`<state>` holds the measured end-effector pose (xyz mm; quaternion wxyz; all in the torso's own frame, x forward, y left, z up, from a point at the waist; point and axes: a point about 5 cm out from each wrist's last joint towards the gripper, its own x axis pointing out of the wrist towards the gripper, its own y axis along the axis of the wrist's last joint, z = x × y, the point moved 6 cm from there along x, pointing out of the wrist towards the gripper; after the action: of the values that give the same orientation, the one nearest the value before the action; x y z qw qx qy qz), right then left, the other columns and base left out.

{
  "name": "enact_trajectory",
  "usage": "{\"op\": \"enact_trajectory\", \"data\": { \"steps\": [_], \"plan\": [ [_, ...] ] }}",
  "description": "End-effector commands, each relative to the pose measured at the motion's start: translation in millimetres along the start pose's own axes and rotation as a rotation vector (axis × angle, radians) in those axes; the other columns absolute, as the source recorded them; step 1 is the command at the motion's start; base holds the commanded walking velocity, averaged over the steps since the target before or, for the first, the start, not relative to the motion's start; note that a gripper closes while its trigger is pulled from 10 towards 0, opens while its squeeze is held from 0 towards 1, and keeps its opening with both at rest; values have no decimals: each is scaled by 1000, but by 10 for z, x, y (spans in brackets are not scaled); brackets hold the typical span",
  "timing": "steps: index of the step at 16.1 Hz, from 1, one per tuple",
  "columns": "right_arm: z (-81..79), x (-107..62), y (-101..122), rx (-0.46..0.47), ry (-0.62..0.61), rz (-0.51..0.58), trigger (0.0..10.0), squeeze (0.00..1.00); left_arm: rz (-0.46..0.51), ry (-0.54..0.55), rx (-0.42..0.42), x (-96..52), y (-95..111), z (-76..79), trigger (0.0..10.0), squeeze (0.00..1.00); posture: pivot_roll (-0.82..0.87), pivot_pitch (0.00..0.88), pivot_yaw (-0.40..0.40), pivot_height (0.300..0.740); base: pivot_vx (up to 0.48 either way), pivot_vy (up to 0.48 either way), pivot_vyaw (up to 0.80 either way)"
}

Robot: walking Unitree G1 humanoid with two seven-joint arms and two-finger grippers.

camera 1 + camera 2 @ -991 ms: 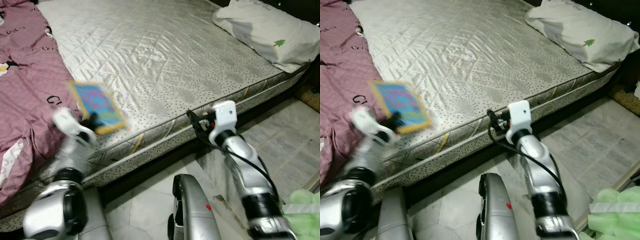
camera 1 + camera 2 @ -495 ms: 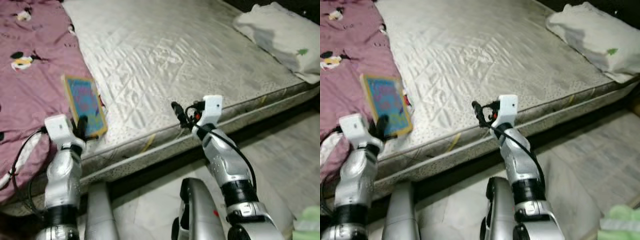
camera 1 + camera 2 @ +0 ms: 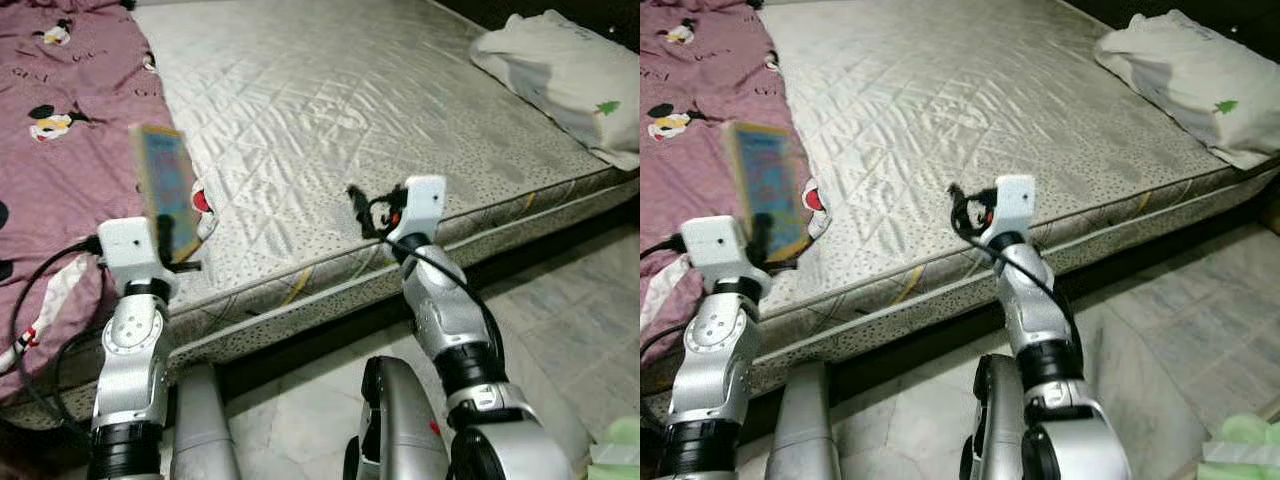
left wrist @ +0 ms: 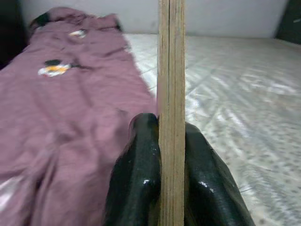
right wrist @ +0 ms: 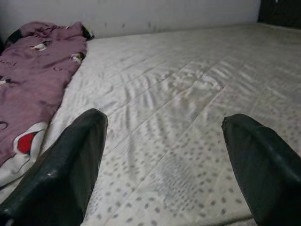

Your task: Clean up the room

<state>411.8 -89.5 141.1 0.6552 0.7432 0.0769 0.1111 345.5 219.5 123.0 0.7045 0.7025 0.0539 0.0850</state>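
Note:
A thin picture book (image 3: pixel 167 190) with a yellow edge and a blue cover stands nearly upright above the bed's near edge. My left gripper (image 3: pixel 176 245) is shut on its lower edge. In the left wrist view the book (image 4: pixel 171 94) appears edge-on, squeezed between the two black fingers (image 4: pixel 141 174). My right gripper (image 3: pixel 362 212) hovers open over the mattress edge with nothing in it; its fingers (image 5: pixel 70 165) stand wide apart in the right wrist view.
A bare quilted mattress (image 3: pixel 330 110) spans the view. A mauve cartoon-print blanket (image 3: pixel 50 150) covers its left side. A white pillow (image 3: pixel 560 70) lies at the far right. Marble floor (image 3: pixel 570 330) runs along the bed; something green (image 3: pixel 1245 450) sits at the bottom right.
The left gripper has lifted and tipped the book from a slanted lie to nearly upright. The camera has shifted, and the right arm has stayed over the mattress edge.

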Motion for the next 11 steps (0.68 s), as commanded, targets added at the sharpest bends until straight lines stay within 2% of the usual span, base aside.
{"op": "enact_trajectory", "data": {
  "steps": [1, 2, 7, 11],
  "plan": [
    [-19, 21, 3, -8, 0, 0, 10000, 0, 32, 8, 2, -13, 108, -18, 10000, 0, 168, 0, -70, 558, 0, 0, 0],
    [-12, 17, -18, -9, -12, -2, 10000, 0, 28, -14, -12, -31, 81, 2, 10000, 0, 159, 0, -69, 572, 0, 0, 0],
    [63, 14, 7, -25, -55, 22, 10000, 0, 30, -61, 35, 46, 78, 140, 10000, 0, 124, 0, -41, 634, 0, 0, 0],
    [108, -9, 0, -50, -78, 30, 10000, 0, 22, -58, 58, 89, 51, 190, 10000, 0, 110, 0, -47, 676, 0, 0, 0]
  ]
}}
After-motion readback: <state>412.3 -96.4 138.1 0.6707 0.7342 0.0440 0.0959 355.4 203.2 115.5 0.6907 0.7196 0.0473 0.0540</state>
